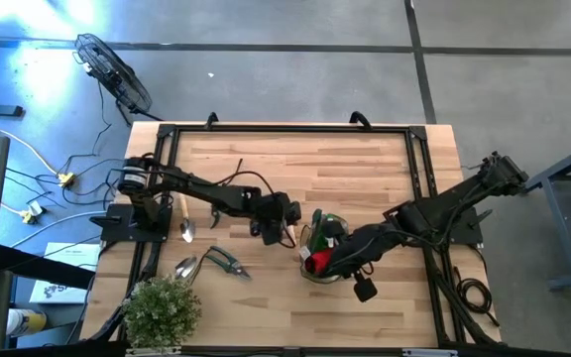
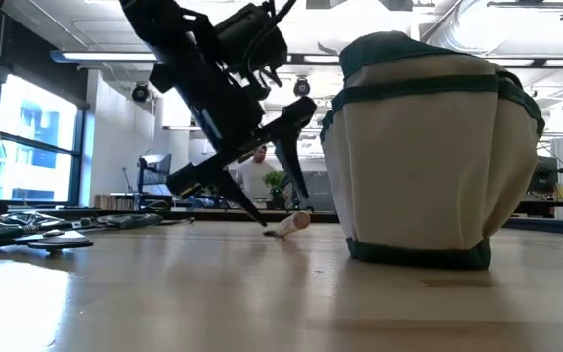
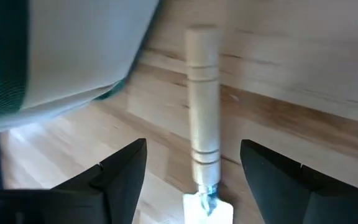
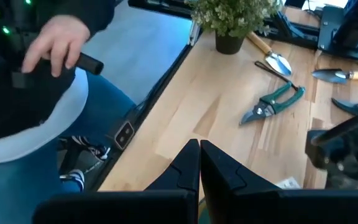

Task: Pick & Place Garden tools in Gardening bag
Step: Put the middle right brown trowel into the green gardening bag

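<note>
The left tool point(image 3: 191, 180) is hanging low over the wooden desk point(image 1: 365, 169) with its fingers point(image 3: 120, 168) spread wide on either side of a wooden-handled garden tool point(image 3: 202, 112), which is lying flat on the boards just beside the gardening bag point(image 2: 428, 156); the fingers are not touching the handle. In the high view the bag point(image 1: 320, 248) is sitting near the desk's middle with a red piece point(image 1: 317, 261) showing at its mouth. The right tool point(image 4: 199, 165) is hovering above the bag, its fingers pressed together and pinching nothing. Well apart, toward the left arm's side of the desk, green-handled pruners point(image 4: 272, 102), a wooden-handled trowel point(image 4: 269, 53) and another metal scoop point(image 1: 184, 268) are lying near a potted plant point(image 1: 162, 309). A person's hand point(image 4: 58, 40) is gripping a dark handle beyond the desk edge.
</note>
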You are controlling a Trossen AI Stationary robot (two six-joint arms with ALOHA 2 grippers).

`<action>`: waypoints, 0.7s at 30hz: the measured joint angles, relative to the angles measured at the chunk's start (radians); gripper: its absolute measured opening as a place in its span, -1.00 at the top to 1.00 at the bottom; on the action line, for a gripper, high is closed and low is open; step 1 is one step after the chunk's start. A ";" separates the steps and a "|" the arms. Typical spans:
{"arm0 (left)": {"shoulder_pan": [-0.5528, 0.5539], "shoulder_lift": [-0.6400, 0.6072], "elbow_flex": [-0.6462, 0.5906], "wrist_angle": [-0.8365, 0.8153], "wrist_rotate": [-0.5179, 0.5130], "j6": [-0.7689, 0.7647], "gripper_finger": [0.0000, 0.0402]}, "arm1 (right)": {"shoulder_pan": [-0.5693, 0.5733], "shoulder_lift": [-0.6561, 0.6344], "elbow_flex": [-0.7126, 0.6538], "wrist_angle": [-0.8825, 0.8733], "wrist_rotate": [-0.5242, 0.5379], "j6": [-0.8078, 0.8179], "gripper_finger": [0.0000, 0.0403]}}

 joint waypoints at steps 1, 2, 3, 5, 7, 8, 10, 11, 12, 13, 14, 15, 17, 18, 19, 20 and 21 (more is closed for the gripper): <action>0.000 0.000 0.000 -0.002 0.014 0.008 -0.26 | -0.003 0.000 -0.004 0.001 0.000 -0.003 0.99; 0.000 0.000 0.000 0.007 0.026 0.014 -0.26 | -0.005 0.000 -0.011 0.007 -0.002 -0.004 0.99; 0.000 0.000 0.000 0.014 0.037 0.018 -0.26 | -0.007 0.000 -0.020 0.010 -0.002 -0.004 0.99; 0.000 0.000 0.000 0.031 0.057 0.020 -0.26 | -0.017 0.000 -0.038 0.009 -0.002 -0.004 0.99; 0.000 0.000 0.000 0.045 0.074 0.028 -0.26 | -0.032 0.000 -0.056 0.016 0.000 0.001 0.99; 0.000 0.000 0.000 0.048 0.075 0.040 -0.26 | -0.039 0.000 -0.066 0.030 0.001 0.001 0.99; 0.000 0.001 0.000 0.046 0.075 0.065 -0.26 | -0.051 0.001 -0.079 0.080 -0.022 0.001 0.99; 0.000 0.005 0.000 0.047 0.074 0.072 -0.26 | -0.058 0.001 -0.080 0.098 -0.048 0.001 0.98; 0.000 0.008 0.000 0.046 0.073 0.076 -0.26 | -0.063 0.001 -0.081 0.109 -0.077 0.000 0.98; 0.000 0.010 0.000 0.041 0.072 0.084 -0.26 | -0.067 0.001 -0.081 0.114 -0.103 0.000 0.98; 0.000 0.010 0.000 0.039 0.071 0.089 -0.26 | -0.071 0.001 -0.081 0.117 -0.124 0.000 0.98; 0.000 0.010 0.000 0.042 0.071 0.091 -0.26 | -0.073 0.001 -0.081 0.118 -0.136 0.000 0.98; 0.000 0.022 0.001 0.058 0.081 0.097 -0.26 | -0.077 0.001 -0.082 0.117 -0.137 0.000 0.98; 0.000 0.028 0.001 0.058 0.088 0.103 -0.26 | -0.077 0.001 -0.082 0.117 -0.137 -0.001 0.98; 0.000 0.030 -0.002 0.051 0.096 0.111 -0.26 | -0.078 0.001 -0.082 0.116 -0.137 -0.001 0.98; 0.000 0.037 -0.002 0.056 0.101 0.121 -0.26 | -0.078 0.001 -0.082 0.115 -0.135 -0.001 0.98; 0.000 0.050 0.001 0.086 0.102 0.128 -0.26 | -0.078 0.001 -0.082 0.114 -0.134 -0.001 0.98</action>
